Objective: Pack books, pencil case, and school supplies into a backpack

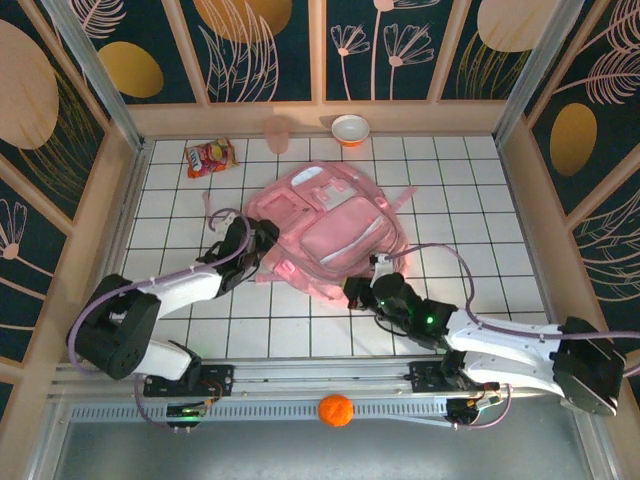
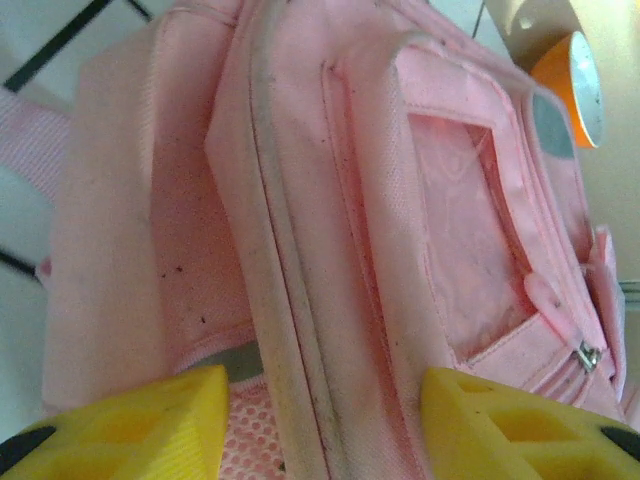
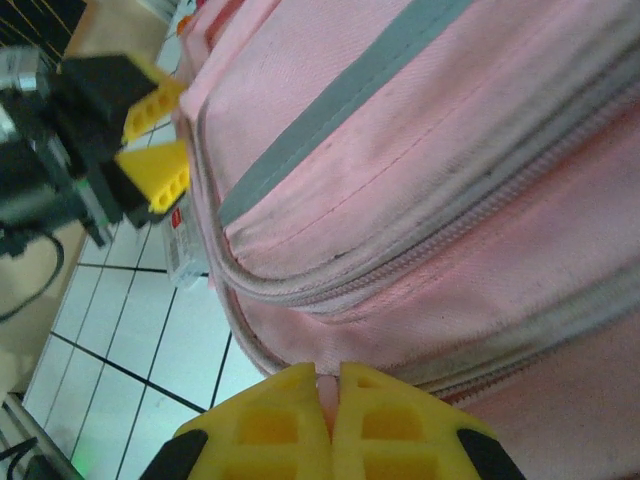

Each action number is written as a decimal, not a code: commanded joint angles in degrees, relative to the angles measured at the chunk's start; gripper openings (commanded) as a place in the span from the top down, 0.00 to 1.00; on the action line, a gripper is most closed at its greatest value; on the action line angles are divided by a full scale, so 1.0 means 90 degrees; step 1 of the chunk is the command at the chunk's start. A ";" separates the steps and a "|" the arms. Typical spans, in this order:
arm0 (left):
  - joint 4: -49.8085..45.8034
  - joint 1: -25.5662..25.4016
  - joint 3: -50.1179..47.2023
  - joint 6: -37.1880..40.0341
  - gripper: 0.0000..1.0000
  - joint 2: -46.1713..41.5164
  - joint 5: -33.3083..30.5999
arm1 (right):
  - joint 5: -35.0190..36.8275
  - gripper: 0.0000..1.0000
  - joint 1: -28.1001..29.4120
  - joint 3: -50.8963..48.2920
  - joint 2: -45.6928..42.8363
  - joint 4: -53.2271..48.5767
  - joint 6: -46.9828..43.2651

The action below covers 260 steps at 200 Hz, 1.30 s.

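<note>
The pink backpack (image 1: 330, 235) lies flat in the middle of the tiled table. My left gripper (image 1: 262, 243) is at its left edge. In the left wrist view its yellow fingers (image 2: 130, 425) stand on either side of a raised fold with pale zip trim (image 2: 300, 330). My right gripper (image 1: 352, 292) is at the backpack's near edge, shut on a small pinch of pink fabric (image 3: 333, 385). A slim whitish oblong with a red patch, seemingly the pencil case (image 3: 185, 235), lies on the tiles by the backpack's edge. The books and school supplies are out of view.
A red-and-yellow snack packet (image 1: 211, 157), a pink cup (image 1: 277, 133) and an orange-and-white bowl (image 1: 350, 129) sit along the back wall. An orange ball (image 1: 336, 410) rests on the rail in front of the arm bases. Wooden walls enclose the table.
</note>
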 commanded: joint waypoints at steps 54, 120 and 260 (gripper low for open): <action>0.0504 0.0254 0.1290 0.1203 0.31 0.0742 0.0565 | 0.0613 1.00 0.0389 0.0706 0.1259 0.1193 0.0000; -0.0821 0.0255 0.1388 0.5119 0.17 -0.0677 -0.0006 | 0.0566 1.00 0.0368 0.1009 0.1563 0.1247 -0.0247; -0.0737 0.0025 -0.0264 1.2347 0.38 -0.1957 0.5270 | -0.0436 1.00 -0.0191 0.1200 0.1856 0.1576 -0.0553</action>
